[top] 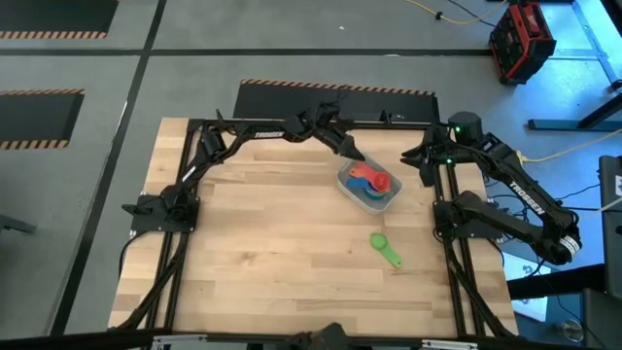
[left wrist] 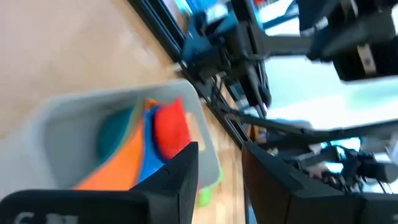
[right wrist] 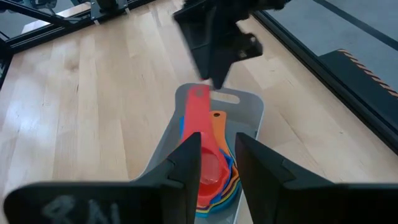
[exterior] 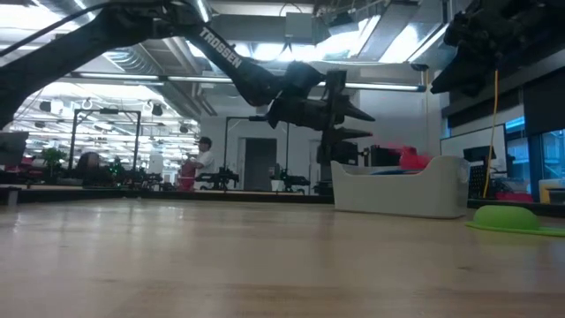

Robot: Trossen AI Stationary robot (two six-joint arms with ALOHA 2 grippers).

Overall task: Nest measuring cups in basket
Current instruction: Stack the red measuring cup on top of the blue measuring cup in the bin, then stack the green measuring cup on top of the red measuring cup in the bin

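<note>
Nested in the basket [top: 391, 199]: measuring cups [top: 368, 181], red cup [right wrist: 208, 165] topmost over orange and blue, its long handle lying toward the left gripper [top: 358, 155]. One green cup [top: 381, 244] outside, alone on the table [top: 262, 253], well clear of both grippers and on the near side of the basket from the left one.

Left gripper poised just above the basket's far rim, fingers apart with nothing between them (seen clearly from its own wrist camera, the stack just below and ahead of the fingertips). Right gripper [right wrist: 217, 165] just beyond the basket's opposite side, pointed at the stack, fingers parted by a narrow gap around empty air.

Risks, as judged: open left fingertips so near the red handle could catch it on the way up, tipping the stack or dragging the light basket; green cup, low and flat-handled, likely to skid on the smooth wood under an off-centre pinch.

Legible: "TROSSEN" in white on both arms; elsewhere no readable writing.
</note>
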